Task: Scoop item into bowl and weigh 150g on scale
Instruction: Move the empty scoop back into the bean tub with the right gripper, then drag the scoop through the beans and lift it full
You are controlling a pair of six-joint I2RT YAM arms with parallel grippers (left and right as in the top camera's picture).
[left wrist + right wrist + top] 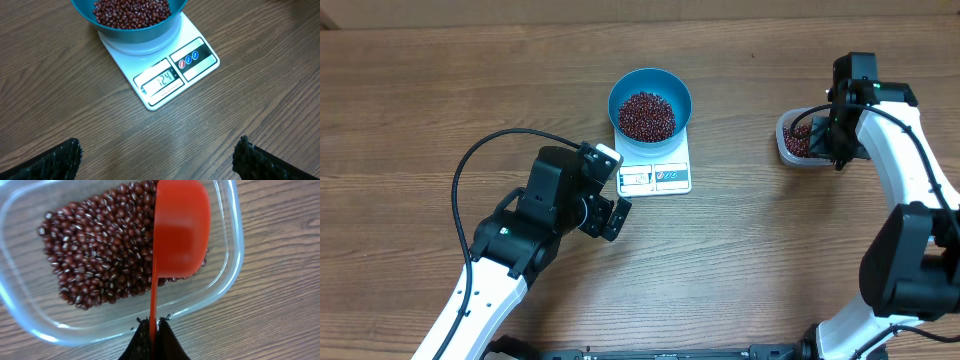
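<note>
Beans (646,115), small and dark red-brown, lie heaped in the blue bowl (650,80), and the bowl sits on the platform of the white scale (656,178), covering the end of it away from the robot. The scale's display (165,78) is at its near edge, left of a panel of three small round marks, and it reads 124. The scale lies flat on the wooden table (770,250).

Just off the scale's near left corner is the left gripper (157,157). It is spread wide and grasping nothing. In its wrist view the two dark fingertips show at the bottom corners, with bare tabletop between them and the scale ahead. It touches neither the scale nor the bowl.

Well to the right of the scale, apart from it, stands a clear rounded-rectangular tub (230,270) with more of the same beans spread across its floor. The right gripper (152,330) is over that tub, clenched on the thin handle of a red scoop (180,230). The handle runs edge-on from the fingers up to the cup. The cup is inside the tub by the wall farther from the scale, at the edge of the beans. I cannot tell whether the cup has anything in it.
</note>
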